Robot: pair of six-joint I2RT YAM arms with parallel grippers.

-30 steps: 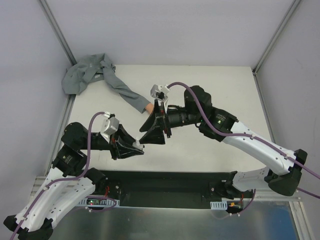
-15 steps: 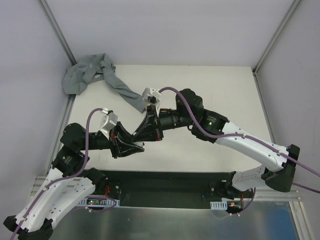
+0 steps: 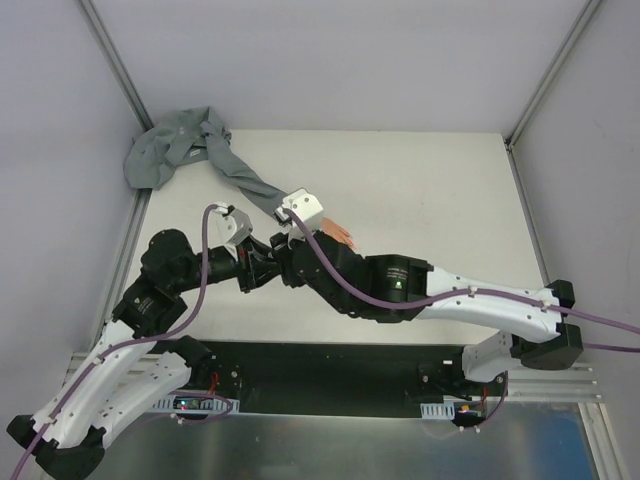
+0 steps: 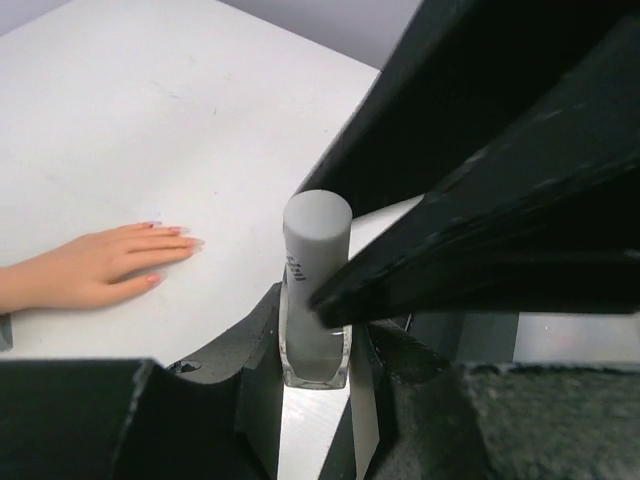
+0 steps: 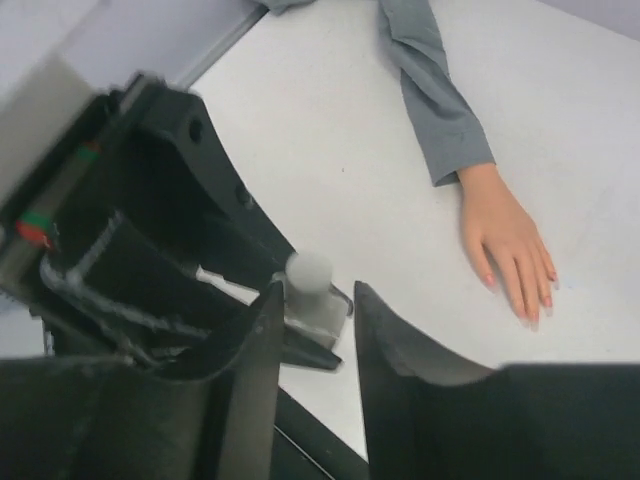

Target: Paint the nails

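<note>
The peach mannequin hand (image 3: 340, 236) lies flat on the white table, coming out of a grey sleeve (image 3: 240, 176). Its nails (image 5: 522, 312) show as small pinkish tips, also visible as nails (image 4: 190, 242) in the left wrist view. My left gripper (image 4: 315, 382) is shut on the base of a small clear bottle (image 4: 312, 345) with a pale round cap (image 4: 317, 215), holding it upright. My right gripper (image 5: 315, 305) is open, its fingertips on either side of the cap (image 5: 308, 270). One dark right finger (image 4: 400, 285) rests against the bottle's neck. Both grippers meet left of the hand (image 5: 505, 240).
The sleeve ends in a crumpled grey garment (image 3: 170, 150) at the table's far left corner. Metal frame posts (image 3: 115, 70) rise at the back corners. The right arm (image 3: 470, 300) stretches across the near part of the table.
My right gripper swung from over the hand down to the bottle. My left gripper moved toward it with the bottle. The hand, partly hidden before, now shows more.
</note>
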